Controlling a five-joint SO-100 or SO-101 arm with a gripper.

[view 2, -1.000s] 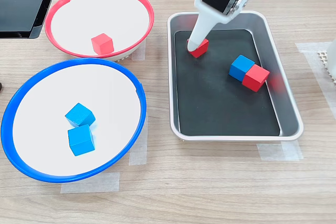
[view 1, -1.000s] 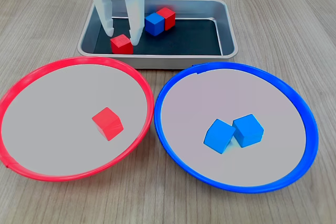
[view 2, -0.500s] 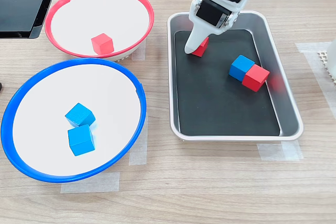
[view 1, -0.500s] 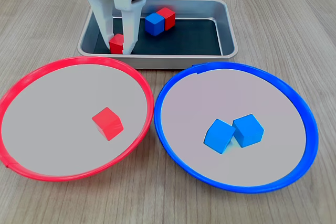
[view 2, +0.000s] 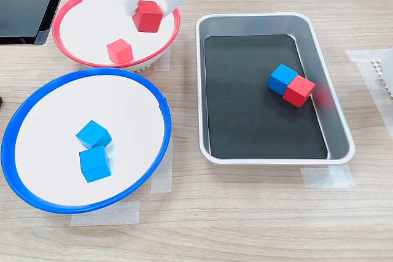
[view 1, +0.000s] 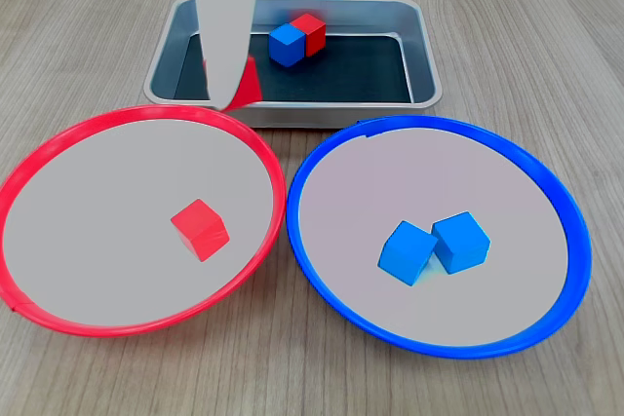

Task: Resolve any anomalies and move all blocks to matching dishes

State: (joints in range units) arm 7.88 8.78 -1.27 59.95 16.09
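My gripper [view 2: 148, 11] is shut on a red block [view 2: 148, 16] and holds it in the air over the right part of the red-rimmed dish [view 2: 92, 23]. In the first exterior view the gripper [view 1: 234, 90] is motion-blurred, with the held red block [view 1: 244, 85] showing above the far rim of the red dish [view 1: 97, 211]. Another red block [view 1: 200, 229] lies inside that dish. Two blue blocks [view 1: 408, 252] [view 1: 460, 242] touch each other in the blue-rimmed dish [view 1: 487, 172]. A blue block [view 1: 286, 44] and a red block [view 1: 310, 33] sit joined in the tray.
The grey metal tray [view 2: 264, 127] with a dark floor lies at the second exterior view's right, beside both dishes. A black device [view 2: 24, 4] sits at the second exterior view's top left. Tape strips [view 2: 104, 213] mark the wooden table.
The gripper lifted the red block out of the tray and carried it over the red-rimmed dish. The other blocks have not moved.
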